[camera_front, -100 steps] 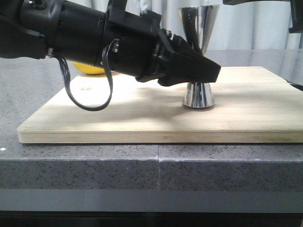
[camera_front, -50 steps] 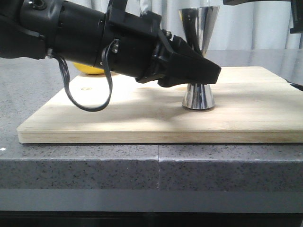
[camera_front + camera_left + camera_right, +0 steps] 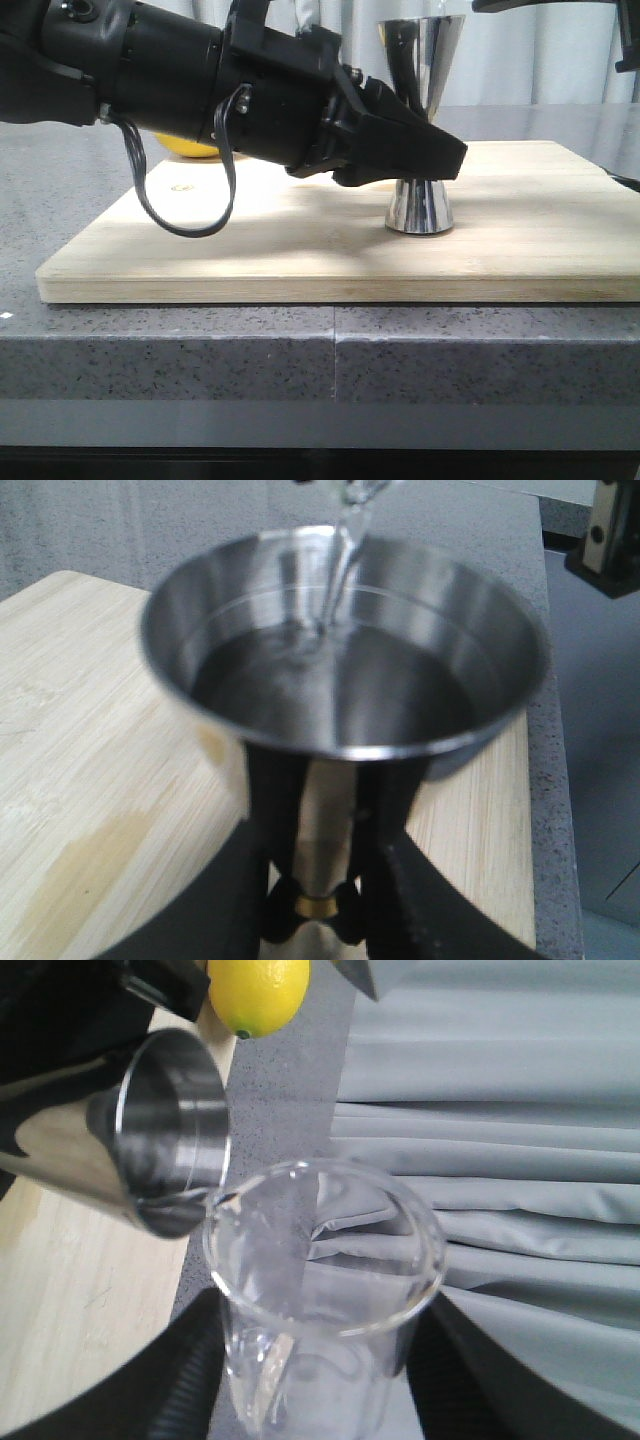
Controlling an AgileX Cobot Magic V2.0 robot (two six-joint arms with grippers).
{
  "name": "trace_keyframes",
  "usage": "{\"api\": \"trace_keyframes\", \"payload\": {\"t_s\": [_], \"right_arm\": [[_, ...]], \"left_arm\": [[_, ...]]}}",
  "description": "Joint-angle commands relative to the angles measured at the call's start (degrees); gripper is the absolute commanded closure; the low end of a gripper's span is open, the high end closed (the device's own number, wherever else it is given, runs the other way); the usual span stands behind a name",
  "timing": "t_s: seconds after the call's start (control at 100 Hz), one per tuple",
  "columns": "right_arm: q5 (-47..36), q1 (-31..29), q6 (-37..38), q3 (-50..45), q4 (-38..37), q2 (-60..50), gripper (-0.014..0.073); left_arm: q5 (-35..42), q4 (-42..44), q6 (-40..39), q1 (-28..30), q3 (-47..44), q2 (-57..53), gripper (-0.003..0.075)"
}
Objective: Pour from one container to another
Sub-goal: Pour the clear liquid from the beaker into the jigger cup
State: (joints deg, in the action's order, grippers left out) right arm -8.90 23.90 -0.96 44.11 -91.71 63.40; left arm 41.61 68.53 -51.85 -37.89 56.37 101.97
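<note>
In the front view the tall shiny steel hourglass-shaped jigger [image 3: 421,130] stands upright on the pale rectangular wooden board [image 3: 300,240], its flared foot planted at about 3 o'clock from the board's middle; the black left gripper [image 3: 420,152] reaches in from 9 o'clock and crosses in front of the jigger's waist, hiding it; a rounded yellow lemon [image 3: 192,148] peeks out behind the arm at 10 o'clock; the board lies on a speckled grey stone counter [image 3: 300,340]; only a dark sliver of the right arm shows at the frame's upper corner, around 1 o'clock. In the left wrist view the jigger [image 3: 345,670] is seen from above with its thin gold band [image 3: 318,905] between the black fingers [image 3: 275,810], which are clamped on the waist from both sides; clear liquid lies in the upper cup and a thin clear stream [image 3: 340,560] falls into it. In the right wrist view the small clear glass beaker [image 3: 320,1260] is tilted, its pouring lip touching or just over the rim of the jigger [image 3: 150,1135]; the right gripper [image 3: 320,1400] has a dark finger [image 3: 195,1385] on either side of the glass, clasping it; the lemon [image 3: 258,992] lies beyond the jigger, and grey pleated curtain [image 3: 500,1160] fills the background.
</note>
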Motion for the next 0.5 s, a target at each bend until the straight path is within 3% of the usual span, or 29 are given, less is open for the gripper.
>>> {"api": "trace_keyframes", "payload": {"t_s": [0.0,0.49], "right_arm": [[-0.2,-0.07,-0.17,2.34,0.06,-1.42,0.0291],[-0.2,-0.07,-0.17,2.34,-0.85,-1.42,0.0291]], "left_arm": [[4.14,-2.57,-0.47,-0.01,1.78,-3.15,0.0741],[4.14,-2.57,-0.47,-0.01,1.78,-3.15,0.0741]]}}
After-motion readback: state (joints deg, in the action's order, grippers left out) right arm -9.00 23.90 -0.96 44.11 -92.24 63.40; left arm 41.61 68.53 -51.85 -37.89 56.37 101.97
